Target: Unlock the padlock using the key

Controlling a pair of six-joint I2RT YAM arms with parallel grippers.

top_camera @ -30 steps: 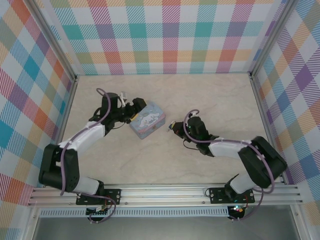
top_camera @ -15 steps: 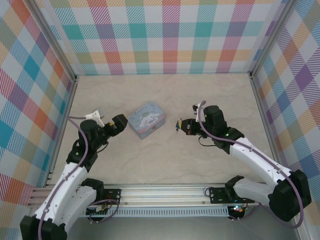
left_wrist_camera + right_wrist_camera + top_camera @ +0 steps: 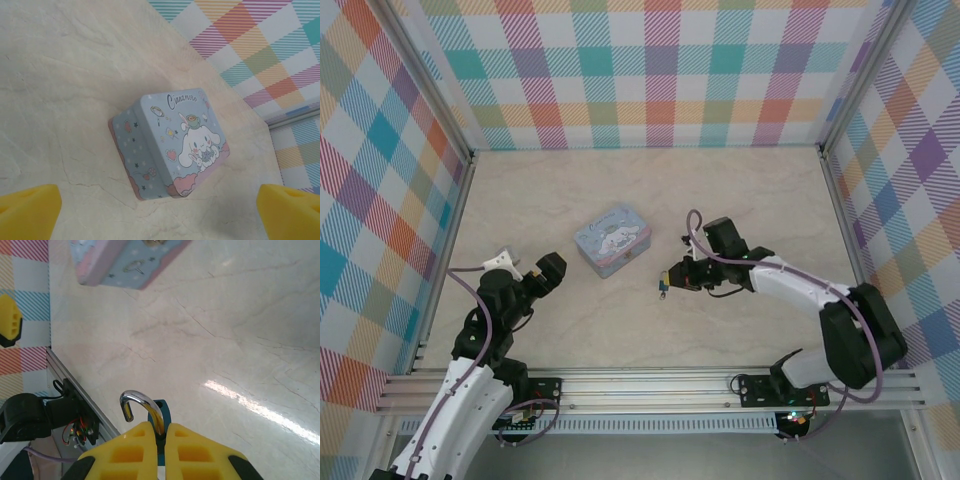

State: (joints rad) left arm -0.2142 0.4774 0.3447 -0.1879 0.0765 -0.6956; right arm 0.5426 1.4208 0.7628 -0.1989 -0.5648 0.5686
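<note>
Right gripper [image 3: 161, 432] is clamped tight on the tiny teal padlock [image 3: 159, 406], right of the tin [image 3: 172, 142]. It's gripped by the body, probably so the shackle [image 3: 140, 399] pokes free. Left gripper [image 3: 160, 212] gapes wide, empty, near left. Pale marble table [image 3: 740, 190], plaid walls [image 3: 660, 70].

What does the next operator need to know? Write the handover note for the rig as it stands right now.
Left tool: open, empty, high over the beige marble-look table, left of the pale blue cartoon-printed rectangular tin.
Right tool: shut on the tiny teal-blue padlock, right of the tin.
Done: the thin silvery shackle hooks up with its short end free of the body, so the lock looks open.
Left: confirm that it is unlocked. Whether the small dark metal key sits in the lock is too small to tell.
</note>
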